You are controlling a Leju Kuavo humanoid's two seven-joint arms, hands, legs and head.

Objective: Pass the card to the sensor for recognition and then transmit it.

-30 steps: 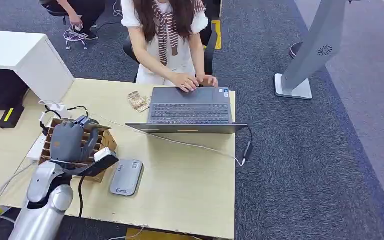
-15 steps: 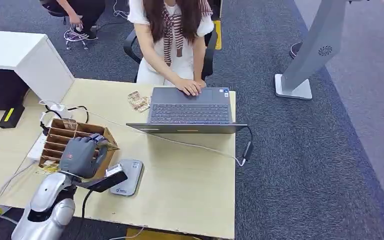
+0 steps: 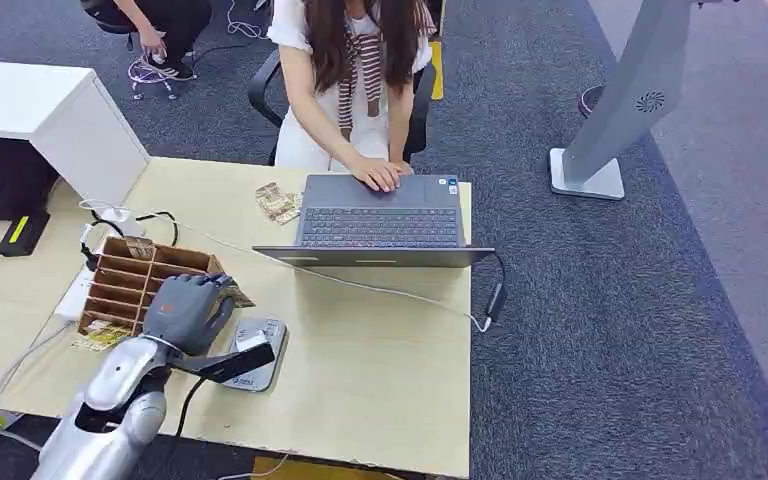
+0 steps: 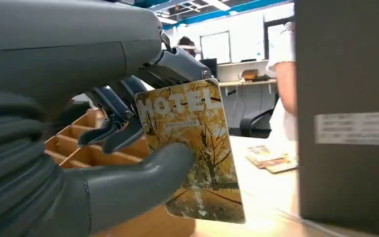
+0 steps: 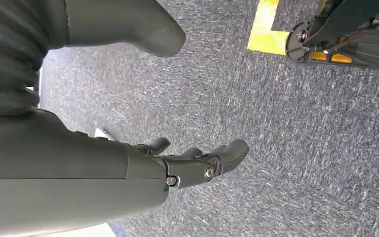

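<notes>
Yellow autumn trees and the word HOTEL cover the card (image 4: pixel 192 153), which the left hand (image 3: pixel 188 312) pinches between its thick grey thumb and its darker fingers (image 4: pixel 113 131), the card standing roughly upright in the left wrist view. From the head view this hand hangs over the pale wooden tabletop (image 3: pixel 380 370), just beside the left edge of the grey sensor (image 3: pixel 257 355), a flat rounded pad lying on the tabletop beside the brown cardboard organizer (image 3: pixel 125 285) with its row of slots. The card itself can be seen from above, sticking out past the fingertips. Beyond the sensor an open grey laptop (image 3: pixel 380 215) sits at the far side of the tabletop, its charger cable (image 3: pixel 490 300) hanging over the right edge. A person (image 3: pixel 355 80) in a white top sits on a chair behind the laptop with both hands on it. A small stack of cards (image 3: pixel 276 203) lies left of the laptop. The right hand (image 5: pixel 197 163) hangs over grey carpet (image 5: pixel 301 123), its fingers loosely spread and holding nothing. A white cabinet (image 3: pixel 50 115) stands at the far left.
</notes>
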